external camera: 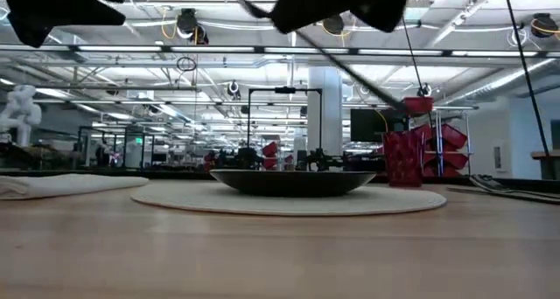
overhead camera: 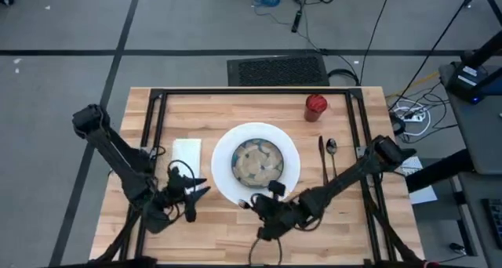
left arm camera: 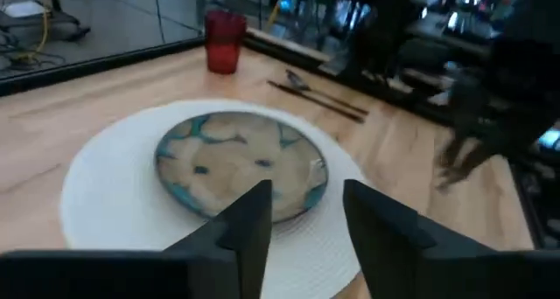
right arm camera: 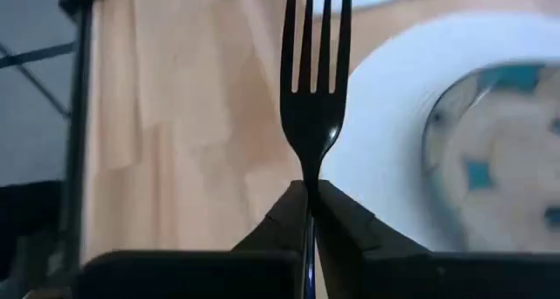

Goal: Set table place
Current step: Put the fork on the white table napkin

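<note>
A white plate lies mid-table with a speckled bowl resting in it. A white napkin lies flat to the plate's left. To its right lie a knife and a spoon, and a red cup stands at the far right. My right gripper hovers off the plate's near edge, shut on a fork. My left gripper stands open near the plate's near-left rim, with nothing between its fingers. My right gripper pinches the fork's handle just behind the head between its two fingers. The fork runs along the fingers, tines pointing away from the wrist toward the table's left. It is lifted clear of the table, over bare wood beside the plate.
Black frame rails run across the table's left, far and right sides. Bare wood lies along the near edge and between napkin and plate. Cables and a floor grille lie beyond the far edge.
</note>
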Motion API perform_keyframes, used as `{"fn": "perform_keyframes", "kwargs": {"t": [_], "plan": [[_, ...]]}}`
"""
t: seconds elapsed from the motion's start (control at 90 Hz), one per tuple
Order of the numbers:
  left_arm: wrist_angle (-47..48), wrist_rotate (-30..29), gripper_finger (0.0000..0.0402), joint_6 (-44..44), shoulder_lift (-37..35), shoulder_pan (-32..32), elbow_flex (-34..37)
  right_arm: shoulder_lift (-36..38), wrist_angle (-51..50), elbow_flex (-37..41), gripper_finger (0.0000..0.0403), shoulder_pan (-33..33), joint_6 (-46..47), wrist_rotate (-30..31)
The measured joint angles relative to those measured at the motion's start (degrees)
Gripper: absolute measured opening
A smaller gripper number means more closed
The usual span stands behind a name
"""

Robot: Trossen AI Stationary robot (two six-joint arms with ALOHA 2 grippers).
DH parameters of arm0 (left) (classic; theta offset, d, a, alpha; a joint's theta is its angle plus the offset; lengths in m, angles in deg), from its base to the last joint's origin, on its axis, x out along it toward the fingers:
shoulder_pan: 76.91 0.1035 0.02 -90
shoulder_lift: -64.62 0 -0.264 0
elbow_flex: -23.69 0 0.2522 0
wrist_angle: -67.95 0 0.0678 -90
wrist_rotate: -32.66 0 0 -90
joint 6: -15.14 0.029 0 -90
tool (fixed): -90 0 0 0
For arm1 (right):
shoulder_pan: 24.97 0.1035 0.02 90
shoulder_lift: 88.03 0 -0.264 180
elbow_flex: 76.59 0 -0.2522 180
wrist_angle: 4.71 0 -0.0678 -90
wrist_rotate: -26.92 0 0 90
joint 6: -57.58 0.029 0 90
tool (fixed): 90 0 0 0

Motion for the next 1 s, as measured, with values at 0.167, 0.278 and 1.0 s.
{"fn": "perform_keyframes", "kwargs": {"t": [0.167,0.278,1.0], "plan": [[-12.6,-5.2,0.0211,6.2,5.6,3.3,0.0,0.0,0.6,0.0,0.0,-3.3,-3.5,4.6],[-18.6,-5.3,0.0239,7.4,8.2,5.9,0.0,0.0,0.5,0.0,0.0,-4.9,-5.3,8.6],[-41.7,2.5,0.0245,14.1,11.1,17.6,0.0,0.0,1.2,-0.1,0.0,-10.2,-3.0,12.7]]}}
